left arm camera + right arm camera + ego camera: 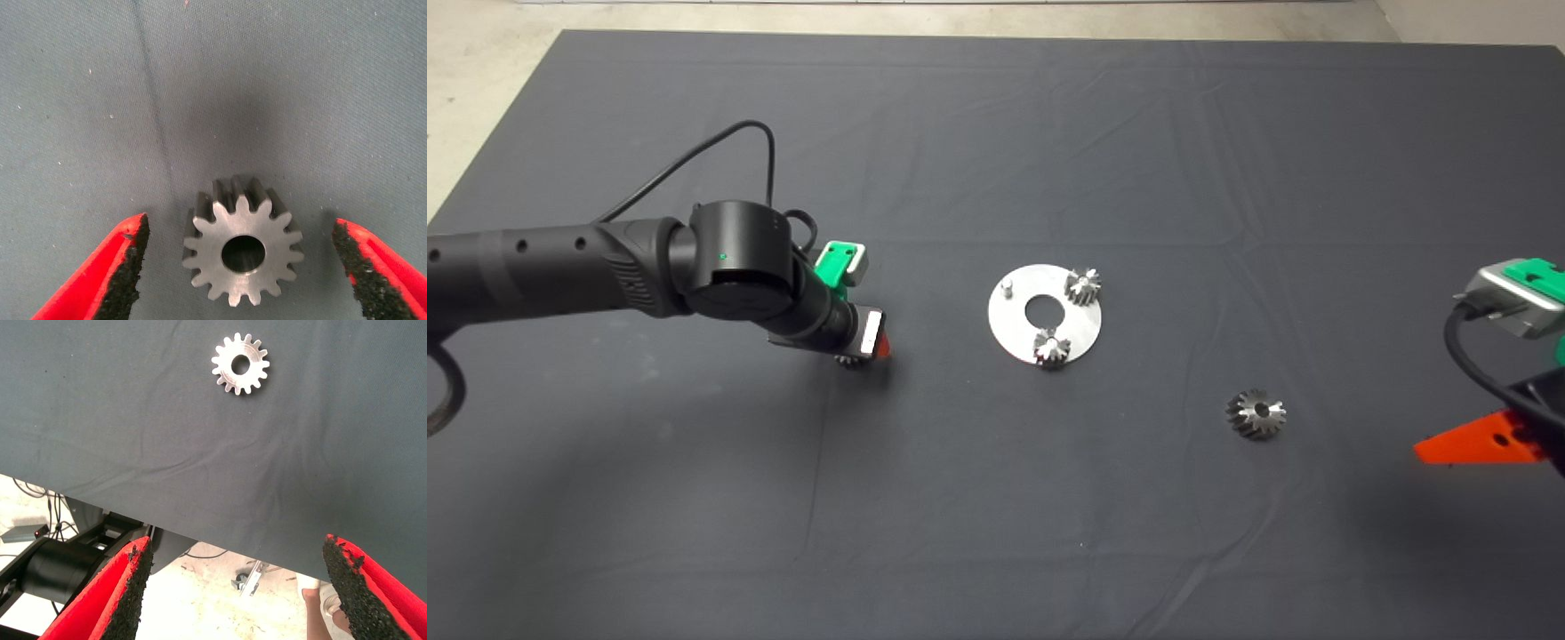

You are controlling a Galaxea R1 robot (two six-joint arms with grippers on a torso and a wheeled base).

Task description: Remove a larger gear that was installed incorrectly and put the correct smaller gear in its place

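A dark, faintly creased mat [996, 498] covers the table, with pale concrete floor showing past its far edge and, in the right wrist view, cables, a black base and a person's foot [313, 597] beyond the near edge. The left gripper [243, 267] hangs low over the mat left of centre, its red fingers [117, 273] spread wide on either side of the smaller gear [242, 249], which lies flat between them, apparently untouched by either pad. From overhead only a sliver of that gear [852, 361] peeks out under the wrist. Toward the middle sits a round silver plate [1014, 333] with a central hole, two small gears [1083, 285] seated on it and a bare peg [1006, 287] near its left rim. The larger gear [1256, 413] lies alone on the mat, well to the right of the plate. The right gripper [240, 587] waits at the right edge, fingers wide apart and holding nothing.
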